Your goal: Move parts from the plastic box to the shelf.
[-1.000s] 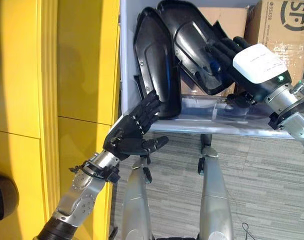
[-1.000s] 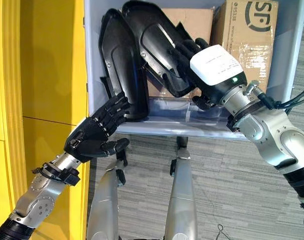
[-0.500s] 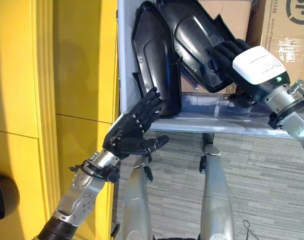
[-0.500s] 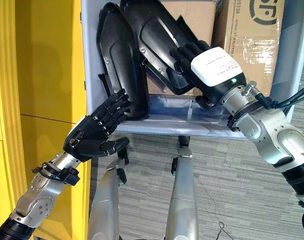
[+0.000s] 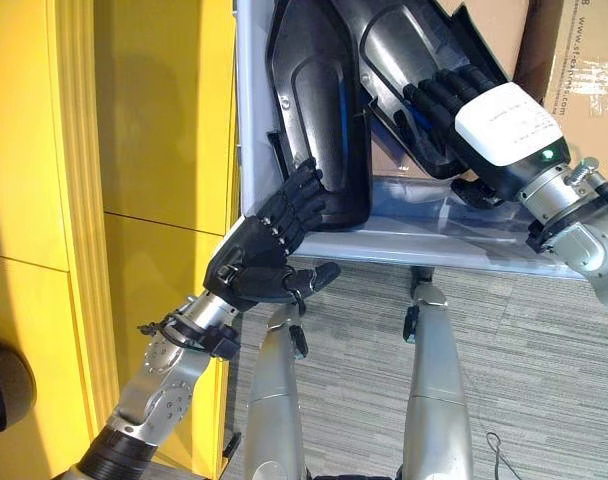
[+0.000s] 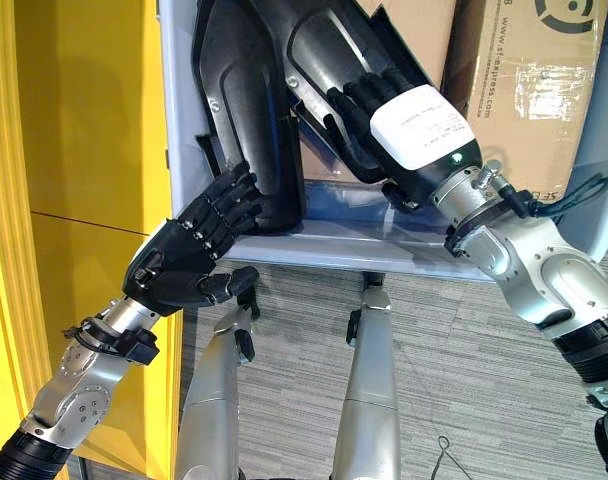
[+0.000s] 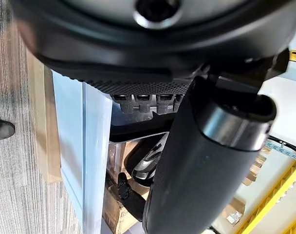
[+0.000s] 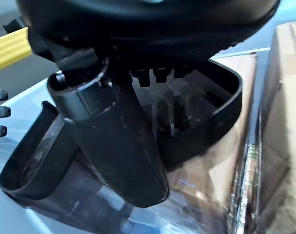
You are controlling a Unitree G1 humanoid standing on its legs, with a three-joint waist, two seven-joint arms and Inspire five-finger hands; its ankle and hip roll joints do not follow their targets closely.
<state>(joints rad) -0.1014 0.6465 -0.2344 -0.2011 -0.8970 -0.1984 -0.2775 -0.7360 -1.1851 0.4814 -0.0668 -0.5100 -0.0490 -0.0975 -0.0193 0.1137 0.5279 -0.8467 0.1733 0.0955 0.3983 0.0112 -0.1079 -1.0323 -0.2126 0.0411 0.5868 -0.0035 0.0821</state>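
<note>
Standing at the left of both eye views, one yellow shelf unit (image 5: 164, 150) is the largest thing, its flat panels split by a horizontal seam. Just beside it, to the right, is one translucent grey-blue plastic box (image 5: 246, 120), whose near rim runs across the views above the grey carpeted floor (image 5: 524, 330). Inside the box two brown cardboard cartons show: one large (image 6: 529, 90) at the far right and one smaller (image 6: 414, 30) beside it, partly hidden by the parts.

Two black moulded plastic parts are in the box. One upright part (image 5: 319, 120) stands on end against the box's left wall, its hollow side facing up toward the eye cameras. The second, tilted part (image 6: 334, 70) leans across above and to the right of the first, overlapping its upper edge.

The right hand (image 6: 384, 105), with a white cover on its back, reaches into the box from the right. Its fingers are spread open over the hollow face of the tilted part, and in the right wrist view the thumb (image 8: 114, 146) lies along the part's rim, but the hand does not yet have hold of this part.

The left hand (image 5: 259, 255) comes up from the lower left to the box's near left corner. Its fingers (image 5: 299, 195) are nearly straight and spread, their tips touching the lower edge of the upright part, while the thumb (image 5: 309, 280) sticks out below the box's rim, gripping nothing.
</note>
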